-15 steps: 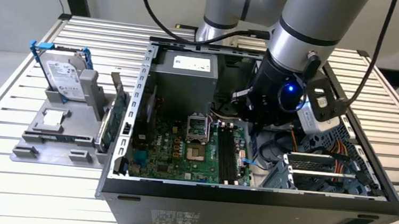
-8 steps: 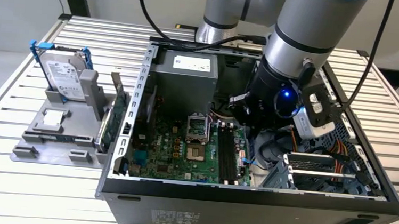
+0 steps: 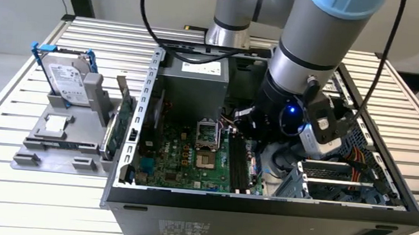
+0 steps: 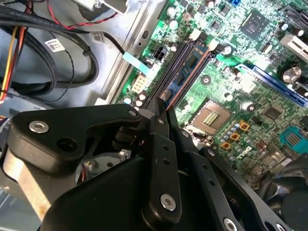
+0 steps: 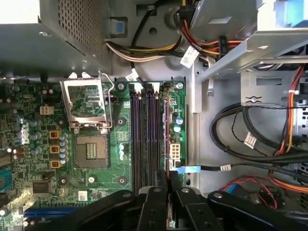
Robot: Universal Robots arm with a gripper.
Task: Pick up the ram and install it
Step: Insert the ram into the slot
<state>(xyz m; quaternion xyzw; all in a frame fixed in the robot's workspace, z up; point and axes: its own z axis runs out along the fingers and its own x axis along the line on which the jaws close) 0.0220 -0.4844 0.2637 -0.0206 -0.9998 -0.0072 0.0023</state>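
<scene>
Ram (image 4: 190, 72) is held edge-up above the motherboard (image 4: 250, 96), running away from my fingertips; in the second wrist view its bluish face shows between the black slots (image 5: 143, 139), and in the first wrist view it is the thin strip (image 5: 166, 139) just beside them, on the side nearer the board's edge. My claw (image 5: 167, 179) is drawn narrow, its two black fingers (image 4: 161, 130) pinched on the middle of the stick, above the board.

My arm (image 3: 313, 41) reaches down from above into the open computer case (image 3: 262, 206), wrist bent low over the board, towards the exterior view's right of the socket.

The open processor socket (image 5: 89, 151) with its raised metal frame lies well to one side of the slots. A white connector (image 5: 174, 150) and a flat blue cable (image 5: 185, 169) sit just beside the ram on the other side, with thick black cables (image 5: 240, 125) looping beyond them. The power supply (image 3: 197, 74) stands at the far end of the case. Outside the case, on the slatted table (image 3: 9, 191), a hard drive (image 3: 68, 81) in a blue frame stands upright, and a green card (image 3: 124, 119) stands near the case wall.
</scene>
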